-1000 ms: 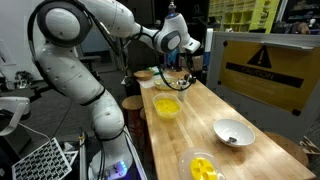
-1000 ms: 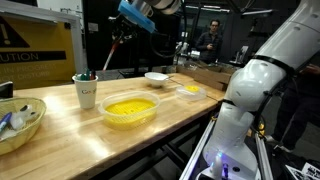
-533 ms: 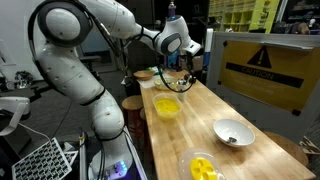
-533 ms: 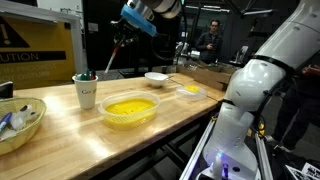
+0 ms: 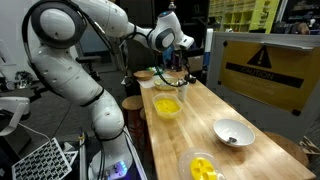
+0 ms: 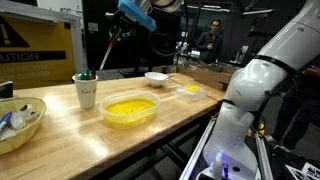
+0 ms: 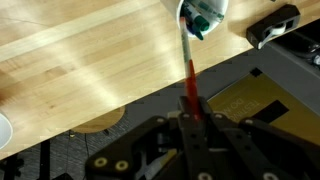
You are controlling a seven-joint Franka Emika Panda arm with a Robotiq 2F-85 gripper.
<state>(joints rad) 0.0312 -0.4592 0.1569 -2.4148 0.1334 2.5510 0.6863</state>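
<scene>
Overhead, the gripper (image 6: 128,22) hangs well above the wooden surface (image 6: 60,140), its fingers pressed together on the upper end of a thin red stick (image 6: 112,52). The wrist view shows the pinch plainly: the stick (image 7: 188,75) runs straight out from between the fingers of the gripper (image 7: 190,118), red along the half near the fingers and white along most of the rest.

What matters is how the stick lies against the white cup (image 6: 86,92). In an exterior view the stick does not hang plumb — its long axis slants, with the held end high by the gripper and the free end low, down by the cup's rim. The cup therefore sits below the gripper and off to one side, along the line of the stick rather than directly under the fingers. In the wrist view the stick's tip meets the mouth of the cup (image 7: 203,12), where something teal and green already stands. Whether the tip is inside the cup or only at its rim, I cannot tell.

The cup stands upright on the surface near its far edge. A yellow bowl (image 6: 130,108) sits just beside it, and a white bowl (image 6: 157,77) lies farther along — both apart from the stick.
</scene>
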